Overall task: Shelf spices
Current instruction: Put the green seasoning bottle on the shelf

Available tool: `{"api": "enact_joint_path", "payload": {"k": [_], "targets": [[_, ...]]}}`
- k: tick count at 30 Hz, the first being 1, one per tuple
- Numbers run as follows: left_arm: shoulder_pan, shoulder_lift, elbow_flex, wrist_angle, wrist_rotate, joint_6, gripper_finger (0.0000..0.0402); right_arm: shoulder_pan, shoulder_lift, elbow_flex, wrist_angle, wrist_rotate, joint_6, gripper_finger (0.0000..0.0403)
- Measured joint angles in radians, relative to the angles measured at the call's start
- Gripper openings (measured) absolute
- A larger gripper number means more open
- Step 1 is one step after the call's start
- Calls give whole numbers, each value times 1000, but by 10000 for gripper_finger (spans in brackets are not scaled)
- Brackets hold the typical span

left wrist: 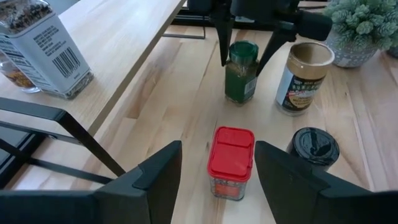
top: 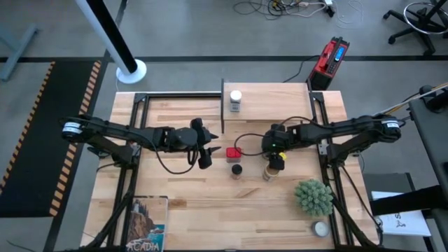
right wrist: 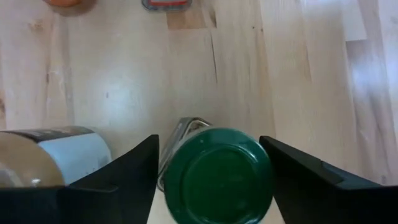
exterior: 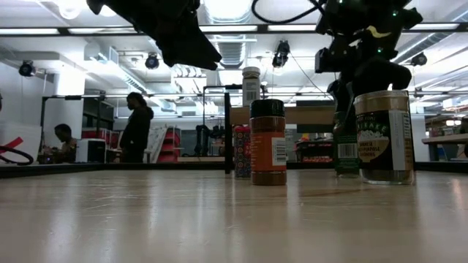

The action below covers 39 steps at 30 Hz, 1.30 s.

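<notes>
Green shows plainly only in the wrist views: the green-lidded jar (right wrist: pixel 217 175) stands upright between the spread fingers (right wrist: pixel 118 177) of the right gripper (left wrist: pixel 249 56), with a gap at each side, so nothing is clamped yet. From above this jar is hidden under the right arm, and in the low view it is a dark bottle behind the tan cylinder (exterior: pixel 384 136).

The left gripper (left wrist: pixel 214 177) hangs open to the left of the red square tin (left wrist: pixel 231 160), its fingers (left wrist: pixel 152 180) wide apart, the tin ahead of the gap between them and not touched. That tin stands upright, long axis vertical, red flip lid on top, at mid-table.

Near it stands the black-lidded jar (top: pixel 236 170), with reddish powder visible in the low view. The tan cylinder stands to its right, just beside the green-lidded jar.

On the shelf (top: pixel 269 94) at the table's far edge stands one white-lidded jar (top: pixel 236 100), upright; the left wrist view shows its barcode label.
</notes>
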<state>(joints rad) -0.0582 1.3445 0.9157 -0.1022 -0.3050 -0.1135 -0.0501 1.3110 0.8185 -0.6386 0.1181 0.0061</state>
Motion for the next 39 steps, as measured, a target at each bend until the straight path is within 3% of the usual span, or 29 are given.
{"api": "enact_joint_path", "payload": {"k": [10,28,39], "targets": [[0,0,0,-7,0,0,192,-13,24,4,7,-25,-1,179],[0,0,0,-6,0,0,192,-14,-14,44,-49,-22,-11,179],[0,0,0,-6,0,0,192,-14,-15,203,-197,-18,-67,179]]}}
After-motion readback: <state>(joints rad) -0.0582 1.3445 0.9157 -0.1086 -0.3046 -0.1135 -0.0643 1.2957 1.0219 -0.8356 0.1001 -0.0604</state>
